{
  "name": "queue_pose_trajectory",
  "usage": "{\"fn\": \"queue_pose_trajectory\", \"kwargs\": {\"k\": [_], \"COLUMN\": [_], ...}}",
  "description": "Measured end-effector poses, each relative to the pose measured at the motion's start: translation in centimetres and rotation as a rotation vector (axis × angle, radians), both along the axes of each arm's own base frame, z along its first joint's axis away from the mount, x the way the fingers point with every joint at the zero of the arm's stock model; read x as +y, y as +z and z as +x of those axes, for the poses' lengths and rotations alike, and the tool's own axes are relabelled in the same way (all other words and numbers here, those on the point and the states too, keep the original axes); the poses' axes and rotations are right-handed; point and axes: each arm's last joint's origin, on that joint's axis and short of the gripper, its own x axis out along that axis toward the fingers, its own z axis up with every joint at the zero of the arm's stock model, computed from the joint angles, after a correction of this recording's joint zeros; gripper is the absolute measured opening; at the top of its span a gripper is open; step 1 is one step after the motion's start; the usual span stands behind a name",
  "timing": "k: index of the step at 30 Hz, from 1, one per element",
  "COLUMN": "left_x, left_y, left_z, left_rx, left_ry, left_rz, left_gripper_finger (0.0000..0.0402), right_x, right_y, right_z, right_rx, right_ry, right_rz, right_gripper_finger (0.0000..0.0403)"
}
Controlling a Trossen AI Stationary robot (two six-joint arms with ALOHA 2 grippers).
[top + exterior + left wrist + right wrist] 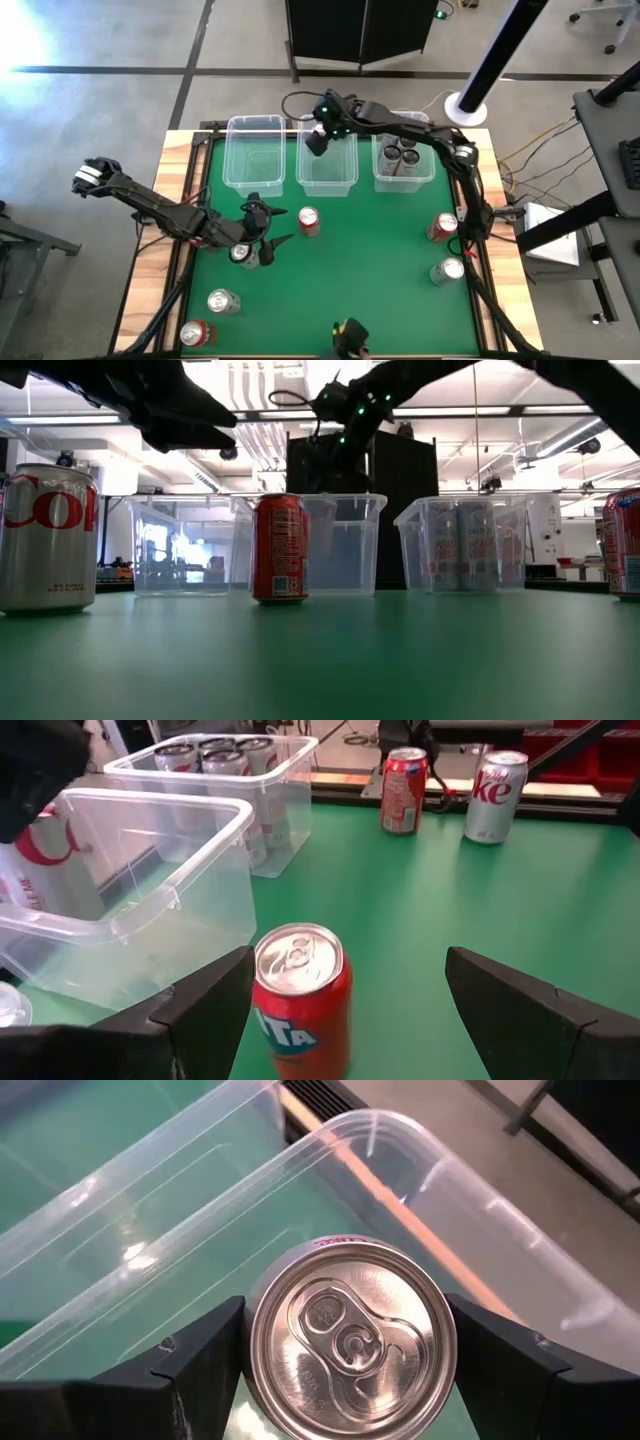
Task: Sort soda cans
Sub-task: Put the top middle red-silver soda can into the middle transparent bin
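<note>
Right gripper (345, 1355) clamped on one can (347, 1342) above three bins (327, 172), perhaps four cans (403, 157) inside.

Red can (309, 221) stands upright mid-desk. Red (442, 227) and silver (448, 270) cans stand at right; silver (222, 301) and red (197, 333) near left. Silver cans (402, 157) fill the far-right bin; one can (350, 1342) is held above the middle bin.

Mat centre free; bins (327, 160) block far edge
</note>
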Motion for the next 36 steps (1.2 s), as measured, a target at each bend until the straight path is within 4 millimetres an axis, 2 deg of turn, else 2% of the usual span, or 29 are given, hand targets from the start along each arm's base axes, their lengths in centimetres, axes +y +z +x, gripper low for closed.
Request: {"fn": "queue_pose_trajectory", "kwargs": {"k": [8,15,25,36], "left_x": [0.1,0.6,0.8,0.8], "left_y": [-0.4,0.3,0.6,0.6], "left_z": [-0.3,-1.3,-1.7,-1.7], "left_rx": [0.061,0.044,0.044,0.043], "left_ry": [0.006,0.052,0.060,0.058], "left_rz": [0.015,-0.008,-0.029,-0.031], "left_gripper_finger": [0.0311,0.0311,0.0311,0.0311], "right_x": [-1.7,-2.0,-2.9,-2.6], "right_y": [-3.1,-4.5,-4.5,-5.2], "right_z": [2.0,2.0,1.5,1.6], "right_rx": [0.058,0.101,0.092,0.137], "right_ry": [0.011,0.002,-0.027,0.053], "right_rz": [0.011,0.026,0.028,-0.011], "right_gripper_finger": [0.0290,0.0290,0.0292,0.0294]}}
